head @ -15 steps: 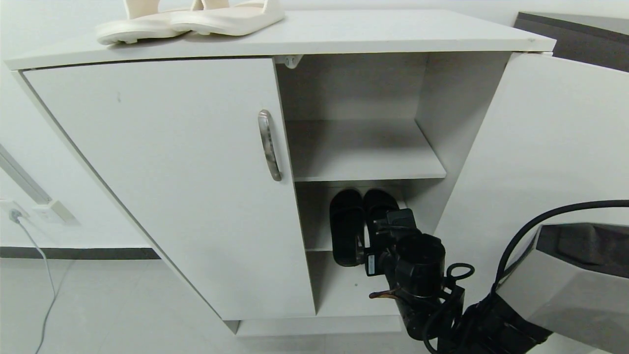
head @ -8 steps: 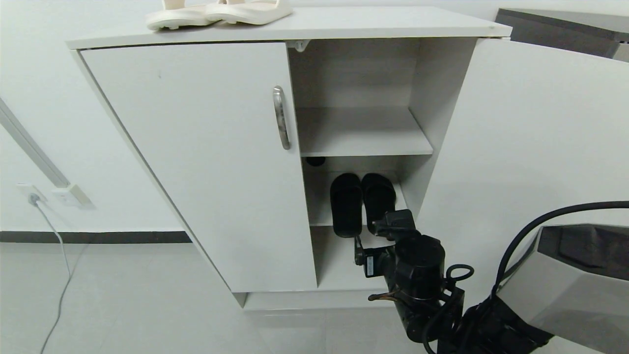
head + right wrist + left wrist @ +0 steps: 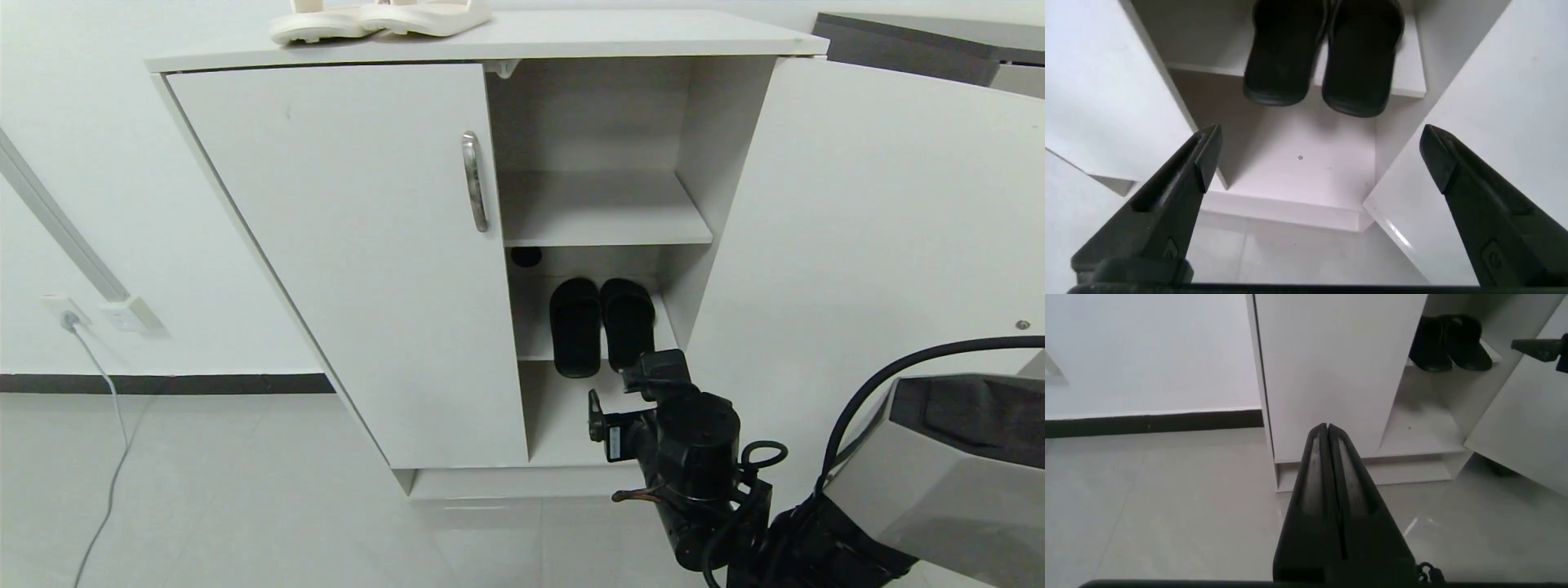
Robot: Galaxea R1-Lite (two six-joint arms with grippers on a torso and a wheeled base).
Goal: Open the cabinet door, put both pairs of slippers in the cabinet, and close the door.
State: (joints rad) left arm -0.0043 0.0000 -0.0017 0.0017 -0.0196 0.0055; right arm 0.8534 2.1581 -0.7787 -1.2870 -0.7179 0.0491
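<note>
On the middle shelf the black slippers [image 3: 602, 325] overhang the front edge, so the open door [image 3: 857, 245] could catch them at closing; beige slippers [image 3: 384, 16] sit on the cabinet top [image 3: 612, 33], not yet stowed. Right gripper [image 3: 624, 384] is spread wide, empty, just in front of the black pair, touching nothing; left gripper [image 3: 1327, 427] is clamped closed, empty.

The cabinet [image 3: 351, 245] is matt white laminate, its handle [image 3: 475, 182] brushed metal; black slippers [image 3: 575, 327] matt, rubbery; cream slippers [image 3: 384, 16] smooth; floor [image 3: 204, 506] glossy tile.
</note>
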